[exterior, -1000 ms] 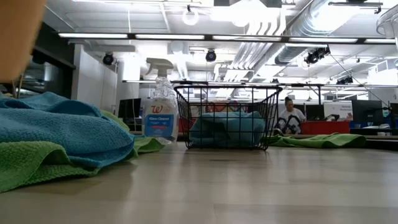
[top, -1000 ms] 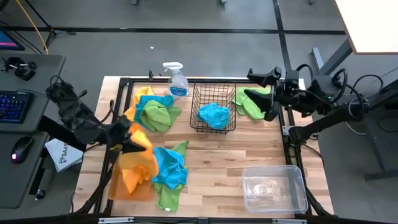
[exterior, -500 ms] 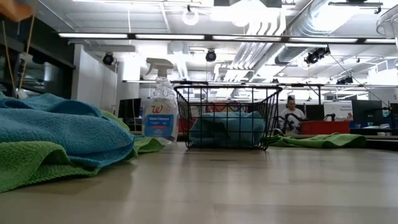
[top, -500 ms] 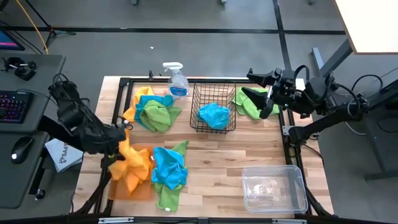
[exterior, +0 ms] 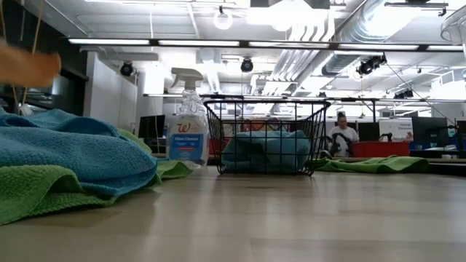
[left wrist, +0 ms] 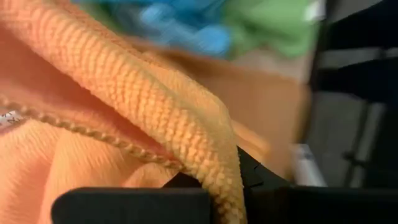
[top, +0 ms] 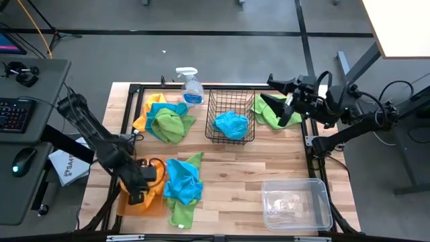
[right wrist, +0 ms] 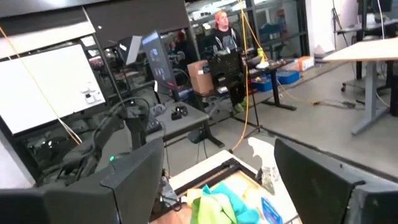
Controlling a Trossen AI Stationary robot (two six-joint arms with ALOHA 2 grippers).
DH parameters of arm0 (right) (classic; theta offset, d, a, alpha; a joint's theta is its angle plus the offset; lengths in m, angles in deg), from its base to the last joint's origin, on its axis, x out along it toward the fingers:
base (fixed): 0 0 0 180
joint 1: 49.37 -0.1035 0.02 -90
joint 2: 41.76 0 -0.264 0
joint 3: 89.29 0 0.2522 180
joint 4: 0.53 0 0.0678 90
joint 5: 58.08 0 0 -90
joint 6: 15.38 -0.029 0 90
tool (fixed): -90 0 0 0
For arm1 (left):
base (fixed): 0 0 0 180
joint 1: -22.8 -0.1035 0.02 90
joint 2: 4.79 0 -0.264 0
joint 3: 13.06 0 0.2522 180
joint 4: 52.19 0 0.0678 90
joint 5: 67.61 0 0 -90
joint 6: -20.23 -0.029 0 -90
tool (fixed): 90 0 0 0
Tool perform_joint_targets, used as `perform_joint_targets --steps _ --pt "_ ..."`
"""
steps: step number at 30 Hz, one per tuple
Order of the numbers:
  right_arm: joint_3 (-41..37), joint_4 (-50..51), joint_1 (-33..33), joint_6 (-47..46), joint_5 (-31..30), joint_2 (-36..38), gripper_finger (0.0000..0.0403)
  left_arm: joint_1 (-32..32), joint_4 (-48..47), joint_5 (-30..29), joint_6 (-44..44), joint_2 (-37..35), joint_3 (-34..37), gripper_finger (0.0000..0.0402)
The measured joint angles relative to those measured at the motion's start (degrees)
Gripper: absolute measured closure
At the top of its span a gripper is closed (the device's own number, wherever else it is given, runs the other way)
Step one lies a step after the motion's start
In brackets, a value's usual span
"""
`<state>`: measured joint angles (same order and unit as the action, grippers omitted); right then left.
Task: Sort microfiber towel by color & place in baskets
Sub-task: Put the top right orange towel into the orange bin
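My left gripper [top: 138, 180] is low over the flat orange-brown tray [top: 144, 205] at the near left, shut on an orange towel [top: 158, 185] that bunches around it. The towel fills the left wrist view [left wrist: 124, 93] and shows in the low view [exterior: 25, 65]. My right gripper [top: 287, 111] hangs open at the far right above a green towel [top: 267, 113] that lies flat on the table. The black wire basket [top: 230, 101] holds a blue towel [top: 232, 125]. The clear tub [top: 295, 204] stands at the near right. My left gripper holds a fold of the orange towel [left wrist: 208, 158] between its two fingers, coming from above. The arm hides the place of contact in the high view. The rest of the towel lies bunched on the tray beside the gripper.
A blue towel [top: 183, 180] lies on a green one [top: 181, 212] beside the tray. A pile of orange, blue and green towels [top: 168, 122] lies at the far left. A clear spray bottle [top: 191, 87] stands at the far edge. A person [exterior: 338, 138] sits beyond the table.
My left gripper has gone toward the table's near edge and down onto the tray with the orange towel. The towel hung below the gripper before and now lies bunched on the tray.
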<state>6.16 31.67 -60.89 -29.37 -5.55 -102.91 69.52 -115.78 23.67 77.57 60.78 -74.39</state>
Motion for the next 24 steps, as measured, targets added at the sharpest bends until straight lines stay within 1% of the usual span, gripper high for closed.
perform_joint_targets --steps 6,12,17,21,24 --pt "0.0 4.23 0.01 -2.69 -0.04 0.0 0.01 0.29 0.57 0.68 2.28 6.76 3.33 0.0401" --pt "0.0 6.84 0.01 -4.01 -0.04 0.0 0.01 -0.33 1.03 6.88 6.68 14.73 4.01 0.0401" --pt "0.0 7.67 0.01 -3.93 -0.04 0.0 0.01 -0.63 5.3 9.46 6.91 20.87 3.99 0.0401" --pt "0.0 7.65 0.01 -3.67 -0.07 0.0 0.01 -0.71 7.01 11.07 5.52 22.8 3.47 0.0394" --pt "0.0 8.06 0.01 -3.57 -0.07 0.0 0.01 -2.0 6.96 11.68 3.71 22.35 2.45 0.0373"
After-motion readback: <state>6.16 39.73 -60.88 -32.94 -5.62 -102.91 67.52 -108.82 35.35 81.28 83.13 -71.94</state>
